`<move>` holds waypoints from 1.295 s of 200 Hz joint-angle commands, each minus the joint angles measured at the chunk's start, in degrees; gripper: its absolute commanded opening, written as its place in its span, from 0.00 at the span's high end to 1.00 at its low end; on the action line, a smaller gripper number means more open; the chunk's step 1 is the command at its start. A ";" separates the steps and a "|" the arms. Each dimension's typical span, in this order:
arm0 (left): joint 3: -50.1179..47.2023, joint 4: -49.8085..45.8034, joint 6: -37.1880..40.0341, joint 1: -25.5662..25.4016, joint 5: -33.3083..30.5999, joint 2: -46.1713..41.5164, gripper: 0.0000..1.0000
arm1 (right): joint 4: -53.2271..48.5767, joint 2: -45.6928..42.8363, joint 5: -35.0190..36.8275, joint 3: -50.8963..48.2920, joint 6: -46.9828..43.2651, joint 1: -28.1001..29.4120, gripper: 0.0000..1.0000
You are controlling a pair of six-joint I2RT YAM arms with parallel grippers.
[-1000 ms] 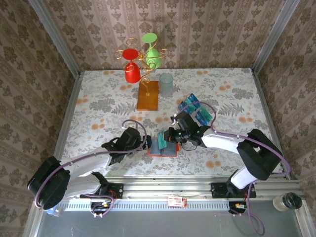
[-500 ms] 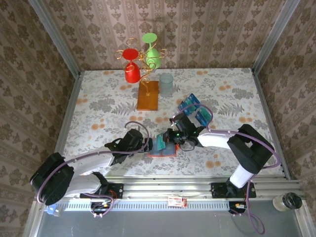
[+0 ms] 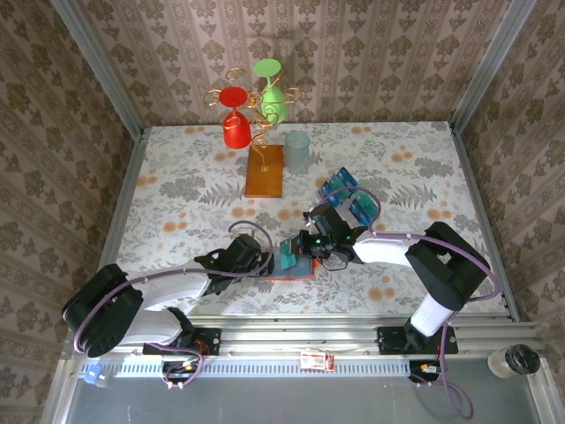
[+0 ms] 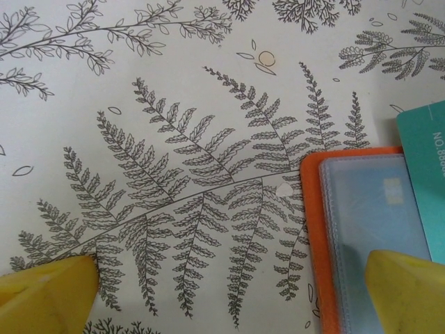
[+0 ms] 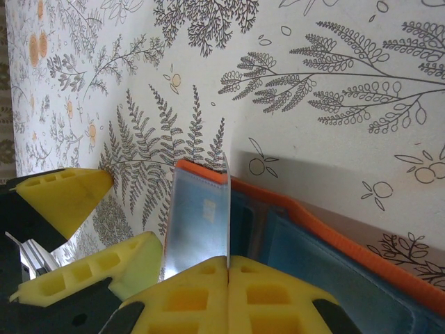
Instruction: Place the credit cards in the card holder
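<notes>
From my feed the desk cover looks matt printed cloth or paper, card holder matt orange w/ a glossy clear plastic sleeve, teal card smooth plastic, jaws matt yellow plastic.

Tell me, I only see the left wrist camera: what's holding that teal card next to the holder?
Observer: The right gripper is shut on the card, tilting it over the holder.
Operator: Are there any more to put in?
Observer: Yes, several cards lie fanned out farther back on the table, past that gripper.
</notes>
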 commanded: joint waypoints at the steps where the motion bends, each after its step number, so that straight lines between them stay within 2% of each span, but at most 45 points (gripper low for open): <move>1: 0.79 -0.69 0.81 -0.62 -0.15 1.56 0.00 | 0.31 1.06 -0.61 -0.95 0.77 0.25 1.00; 125: 3.27 -6.20 1.73 -3.26 -3.18 3.33 0.00 | -0.04 0.83 -2.17 0.28 0.99 0.25 1.00; 175: 4.82 -8.64 1.38 -3.97 -4.23 5.07 0.00 | -1.95 -2.22 -2.34 1.47 0.25 -0.08 1.00; 220: 5.27 -9.83 0.36 -4.47 -5.03 5.62 0.00 | -2.20 -8.00 1.08 -1.02 0.68 -1.00 1.00; 259: 5.25 -10.57 -0.60 -4.99 -5.86 5.71 0.00 | 2.58 -9.63 4.07 -5.32 2.69 -0.90 1.00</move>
